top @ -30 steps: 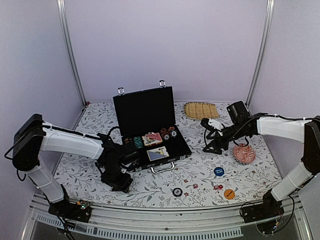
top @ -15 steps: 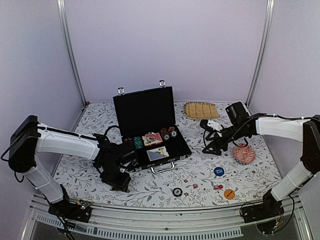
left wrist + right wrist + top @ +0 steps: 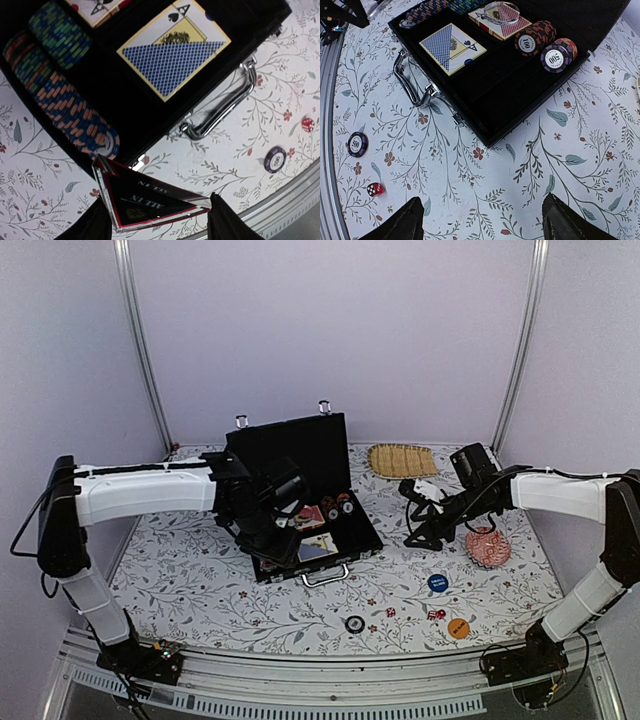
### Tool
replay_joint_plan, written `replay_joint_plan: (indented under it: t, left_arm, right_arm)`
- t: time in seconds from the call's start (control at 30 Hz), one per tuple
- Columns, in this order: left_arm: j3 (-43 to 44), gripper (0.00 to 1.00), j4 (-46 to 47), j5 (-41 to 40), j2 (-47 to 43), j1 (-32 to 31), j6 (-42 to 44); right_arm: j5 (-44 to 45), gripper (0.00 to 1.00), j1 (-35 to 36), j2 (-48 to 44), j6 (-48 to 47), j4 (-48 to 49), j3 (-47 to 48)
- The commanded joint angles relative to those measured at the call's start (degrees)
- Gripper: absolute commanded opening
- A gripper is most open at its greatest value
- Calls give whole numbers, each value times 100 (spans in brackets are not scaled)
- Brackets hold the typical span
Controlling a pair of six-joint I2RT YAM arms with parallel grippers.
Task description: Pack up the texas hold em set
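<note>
Your left gripper [image 3: 157, 217] is clamped on a black, red-edged ALL IN plaque [image 3: 145, 200], which sits right by the near rim of the open briefcase [image 3: 125, 95]. Ahead of that gripper lie a chip row [image 3: 65, 110] and a blue-backed card deck [image 3: 172, 55]. The metal handle [image 3: 220, 107] is off to one side over the counter [image 3: 280, 65]. Your right gripper [image 3: 480, 225] hangs empty with its jaws wide apart. The briefcase is ahead of it, and a loose chip [image 3: 357, 144] and a red die [image 3: 375, 189] lie to its left.
</note>
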Motion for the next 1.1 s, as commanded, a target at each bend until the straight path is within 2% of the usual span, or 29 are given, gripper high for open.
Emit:
replay_joint_plan:
  t: [0.0,0.2,0.4,0.77,1.07]
  left_arm:
    - [578,57,313,-219,765,155,85]
    - [1390,58,601,-407,1837,209,188]
    - [1987,58,665,-452,2320,388,253]
    - [2271,58,602,104,2721,529,-118]
    - [2121,59,493,370,2698,460,-232]
  right_arm:
    - [-76,83,37,16,-45,-73,153]
    - [28,83,39,-112,-49,-73,131]
    - [35,83,37,-55,-80,-82,129]
    - [83,83,36,29,-159,-99,108]
    - [93,83,52,141,-220,-160,143]
